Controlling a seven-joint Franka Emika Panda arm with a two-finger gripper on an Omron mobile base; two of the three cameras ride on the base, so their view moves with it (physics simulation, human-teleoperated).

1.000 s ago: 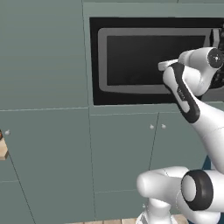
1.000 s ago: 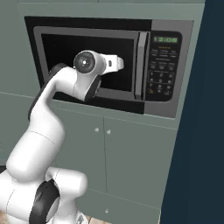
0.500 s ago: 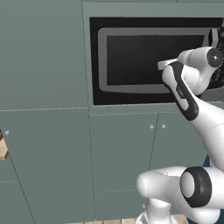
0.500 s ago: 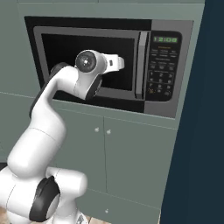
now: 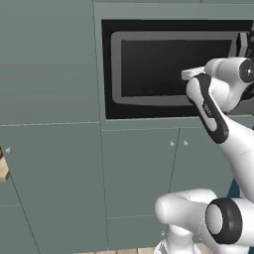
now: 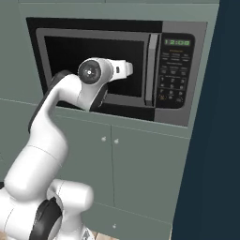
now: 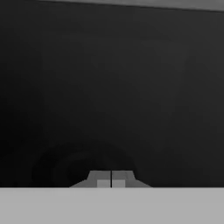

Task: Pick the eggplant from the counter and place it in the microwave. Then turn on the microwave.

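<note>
— Hand [image 7: 111,180] state? 
— Fully closed, fingertips [image 7: 101,178] pressed together, holding nothing. 
— And the microwave [image 6: 117,70]? 
— Directly ahead of the hand; its dark door window [image 7: 109,87] is very near.

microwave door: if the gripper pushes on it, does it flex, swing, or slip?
Probably stiff: the microwave door shows as a flat framed panel, sitting flush and shut. Likely no swing under a push, since it already looks closed; the bar handle suggests it opens by pulling. The dark window looks smooth, so the shut gripper might slide.
</note>
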